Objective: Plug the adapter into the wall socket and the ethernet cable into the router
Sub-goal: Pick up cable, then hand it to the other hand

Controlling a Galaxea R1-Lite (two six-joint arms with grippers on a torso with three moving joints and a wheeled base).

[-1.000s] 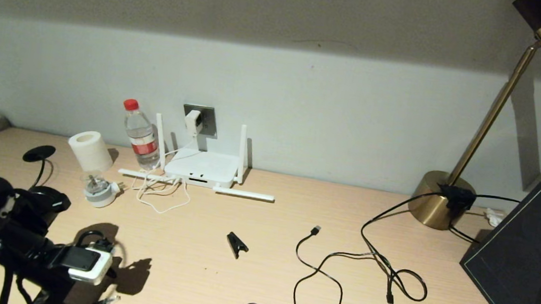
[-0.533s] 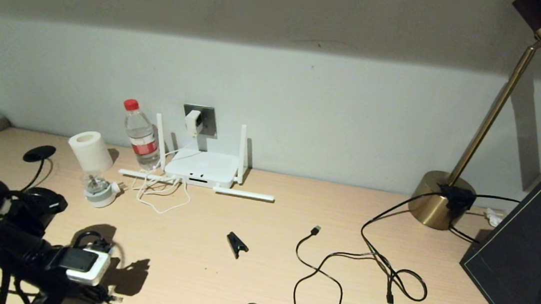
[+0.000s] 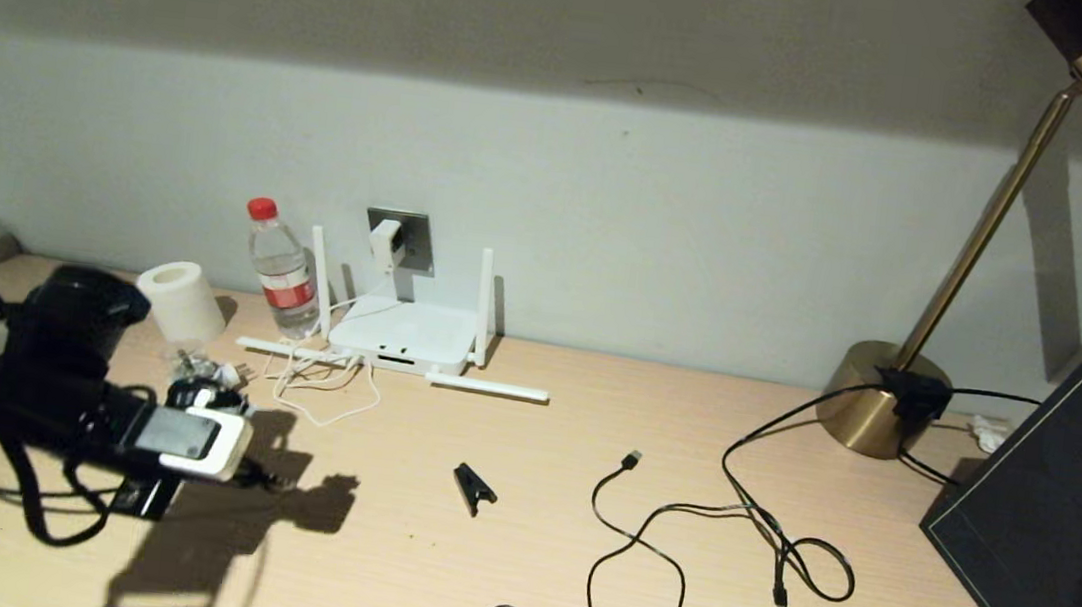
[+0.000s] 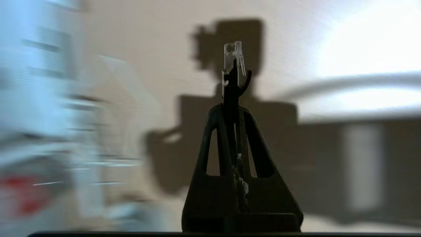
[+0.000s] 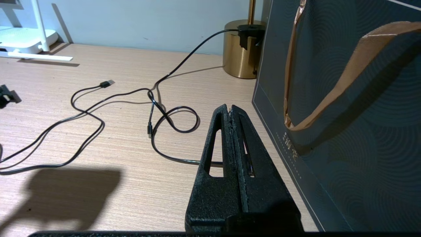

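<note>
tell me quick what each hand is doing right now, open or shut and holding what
Left hand: shut on the ethernet cable, its clear connector sticking out past the fingertips.
Right hand: shut, holding nothing, low over the desk beside the dark bag.

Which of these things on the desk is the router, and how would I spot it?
Look to the grey wall socket low on the back wall. Directly below it, on the desk, lies the router, a flat white box. Unlike the water bottle beside it, it has thin white stick antennas.
</note>
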